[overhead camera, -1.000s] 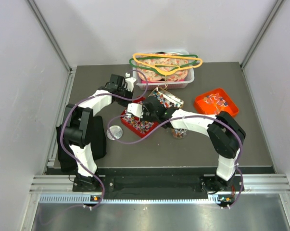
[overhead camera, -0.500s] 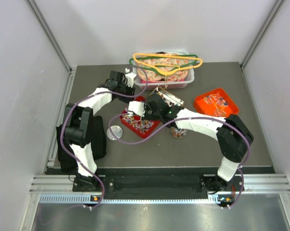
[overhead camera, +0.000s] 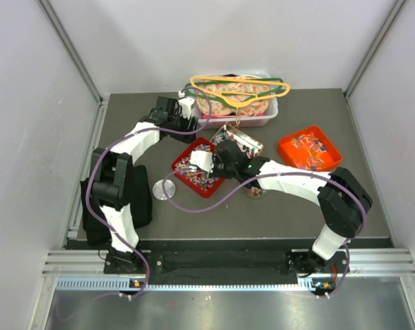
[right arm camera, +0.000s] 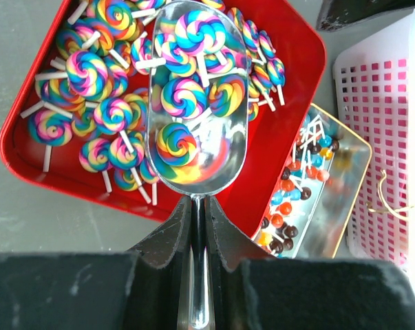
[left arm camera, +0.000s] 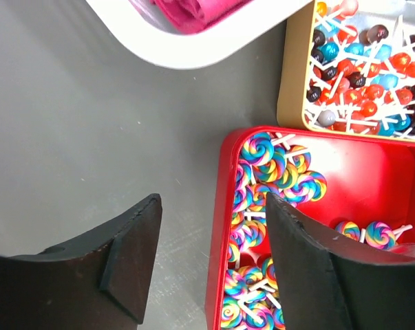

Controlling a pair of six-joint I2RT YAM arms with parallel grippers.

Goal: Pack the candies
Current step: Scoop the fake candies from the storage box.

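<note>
The candies are rainbow swirl lollipops (right arm camera: 90,75) heaped in a red tray (overhead camera: 182,157), and small ball lollipops (left arm camera: 362,75) in a gold tin (overhead camera: 243,141). My right gripper (right arm camera: 199,213) is shut on the handle of a metal scoop (right arm camera: 193,103), which holds several swirl lollipops over the red tray (right arm camera: 290,117). My left gripper (left arm camera: 213,203) is open and empty. Its jaws straddle the red tray's rim (left arm camera: 217,240), one finger (left arm camera: 135,254) over bare table, the other over the lollipops. From above, the left gripper (overhead camera: 192,122) is at the tray's far corner and the right gripper (overhead camera: 213,160) is over the tray.
A white basket (overhead camera: 238,103) with coloured hangers stands at the back, close to the left gripper. An orange tray (overhead camera: 309,146) of candies sits at the right. A round lid (overhead camera: 164,190) and a small jar (overhead camera: 255,189) lie near the red tray. Grey walls close in both sides.
My left gripper has opened from shut at the red tray's far corner. The right arm's elbow has swung out to the right while the scoop stays over the red tray.
</note>
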